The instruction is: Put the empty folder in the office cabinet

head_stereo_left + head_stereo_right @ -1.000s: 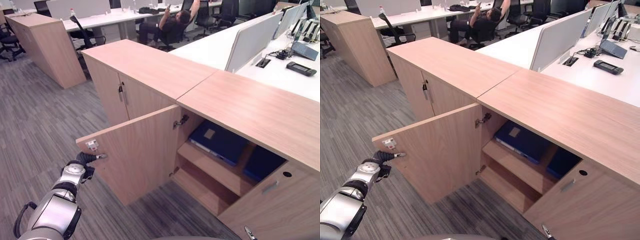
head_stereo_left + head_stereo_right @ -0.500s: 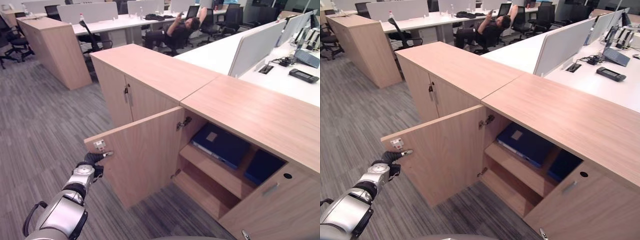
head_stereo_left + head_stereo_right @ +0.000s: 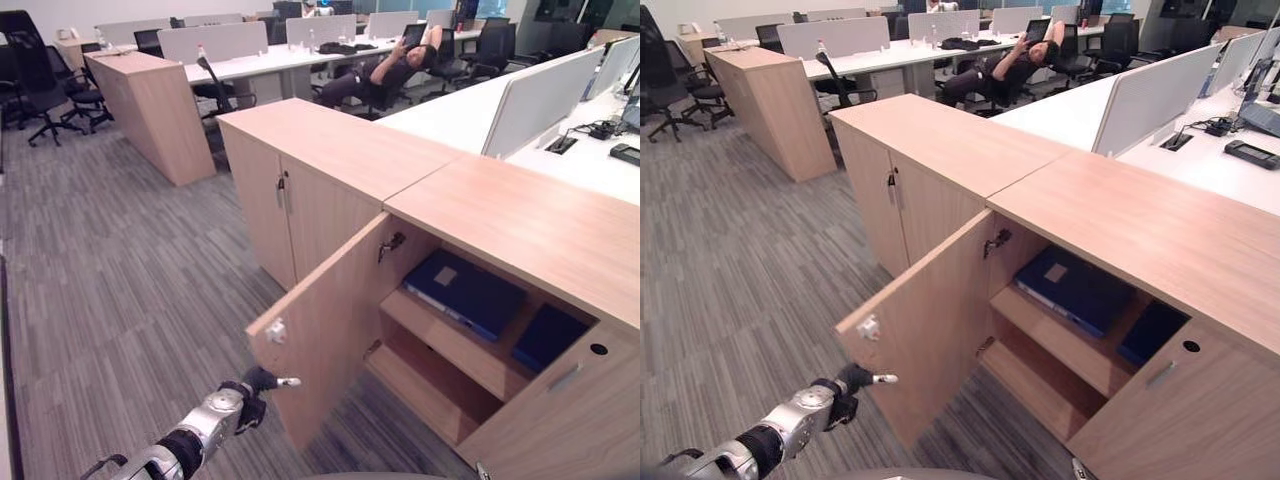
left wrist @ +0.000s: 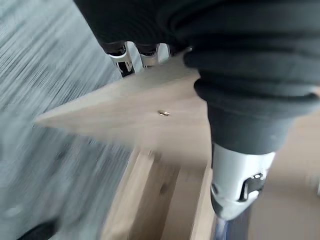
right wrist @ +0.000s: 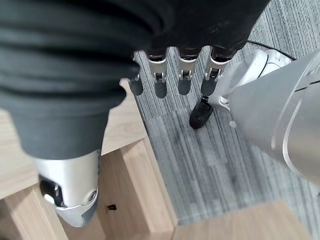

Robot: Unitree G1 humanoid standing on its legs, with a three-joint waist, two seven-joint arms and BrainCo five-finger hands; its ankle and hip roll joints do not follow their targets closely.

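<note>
My left hand (image 3: 252, 385) sits at the cabinet door's (image 3: 325, 330) free edge; its grip is unclear. Right hand (image 5: 170, 75) hangs with straight fingers, holding nothing. Blue folder (image 3: 467, 293) lies on the upper shelf (image 3: 450, 345).

**Lighting and picture quality**

You are working under even, bright overhead office light. The cabinet top (image 3: 520, 215) shows a soft sheen with no hard glare. Inside the open cabinet, the compartment with the blue folder (image 3: 470, 295) lies in shade, and the lower shelf (image 3: 430, 385) is darker. Straight edges bow slightly toward the frame borders in both eye views. In the left wrist view, the carpet (image 4: 35, 75) is streaked with motion blur and the door panel (image 4: 150, 115) is soft. The right wrist view is sharp.
</note>
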